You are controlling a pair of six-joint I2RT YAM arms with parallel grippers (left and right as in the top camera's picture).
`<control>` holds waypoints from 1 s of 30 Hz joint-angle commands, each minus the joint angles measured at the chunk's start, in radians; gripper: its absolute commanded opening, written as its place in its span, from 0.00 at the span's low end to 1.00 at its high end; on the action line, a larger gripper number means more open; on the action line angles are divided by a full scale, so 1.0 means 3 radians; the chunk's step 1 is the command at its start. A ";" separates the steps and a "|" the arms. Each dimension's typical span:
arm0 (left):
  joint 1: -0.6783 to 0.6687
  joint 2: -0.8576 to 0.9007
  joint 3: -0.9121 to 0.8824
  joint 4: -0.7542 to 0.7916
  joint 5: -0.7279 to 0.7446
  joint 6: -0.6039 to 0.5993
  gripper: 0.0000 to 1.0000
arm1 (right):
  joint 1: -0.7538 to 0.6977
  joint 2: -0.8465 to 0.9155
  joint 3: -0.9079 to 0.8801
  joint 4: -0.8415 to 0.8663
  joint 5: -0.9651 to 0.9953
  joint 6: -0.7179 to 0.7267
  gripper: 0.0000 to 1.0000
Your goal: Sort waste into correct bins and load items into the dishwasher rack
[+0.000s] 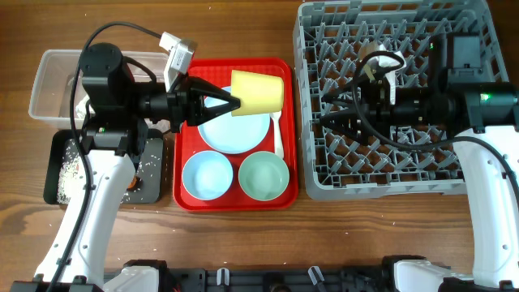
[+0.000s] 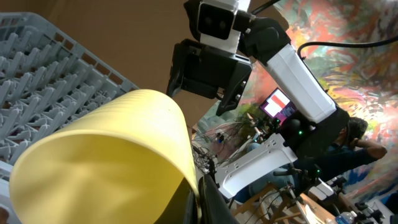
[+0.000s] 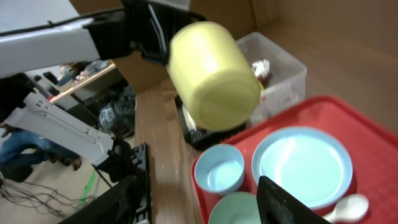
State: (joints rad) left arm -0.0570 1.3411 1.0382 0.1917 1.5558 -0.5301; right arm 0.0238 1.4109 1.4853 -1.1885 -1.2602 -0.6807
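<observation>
Cup (image 1: 258, 92) hangs sideways at the tips of the left gripper (image 1: 231, 103), jaws pinching its rim wall, tray (image 1: 233, 199) below. Likely light, thin plastic, slick and squashable, so a gentle rim pinch suits. Right gripper (image 1: 324, 112) hovers spread opposite, rack (image 1: 381, 182) beneath it.

Right arm (image 1: 486, 105) lies across the rack (image 1: 324, 180) middle; front and rear rows free
</observation>
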 commanded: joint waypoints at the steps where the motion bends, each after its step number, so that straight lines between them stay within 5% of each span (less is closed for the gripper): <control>1: 0.0013 0.0004 0.0038 0.0149 0.0069 -0.0221 0.04 | 0.0078 0.0131 -0.0022 0.0183 -0.0308 -0.0174 0.62; 7: 0.0006 0.0003 0.0038 0.0225 0.0069 -0.0310 0.04 | 0.0379 0.0435 -0.0022 0.0642 -0.0367 -0.0135 0.75; 17: 0.0008 0.0003 0.0038 0.0225 0.0069 -0.0309 0.04 | 0.0682 0.0730 -0.0022 0.1897 -0.0367 0.0893 0.77; 30: 0.0008 0.0003 0.0038 0.0224 0.0069 -0.0309 0.04 | 0.0867 0.0740 -0.0022 0.1938 -0.0366 0.0968 0.85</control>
State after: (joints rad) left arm -0.0326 1.3411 1.0382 0.2558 1.5600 -0.6159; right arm 0.2428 1.6188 1.4788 -0.6125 -1.3411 -0.4118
